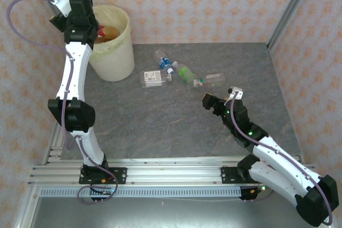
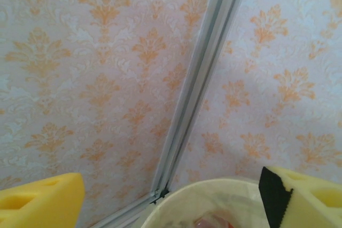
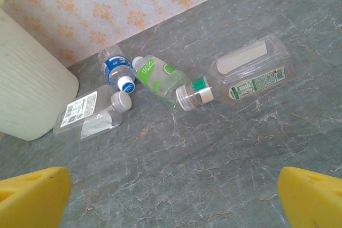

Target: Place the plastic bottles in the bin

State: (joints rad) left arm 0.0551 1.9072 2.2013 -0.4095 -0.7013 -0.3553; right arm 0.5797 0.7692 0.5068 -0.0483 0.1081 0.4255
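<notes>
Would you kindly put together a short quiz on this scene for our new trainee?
1. True or false: the left gripper is shut on a bottle above the bin.
2. How many plastic bottles lie on the table?
3. Choose one. The right gripper is: A) open, above the table near the bottles; B) inside the bin; C) shut on a cap.

Key: 1. False, it is open and empty. 2. Four. 3. A.

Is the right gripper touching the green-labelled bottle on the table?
Apart. The right wrist view shows bare table between the right gripper and the green-labelled bottle.
</notes>
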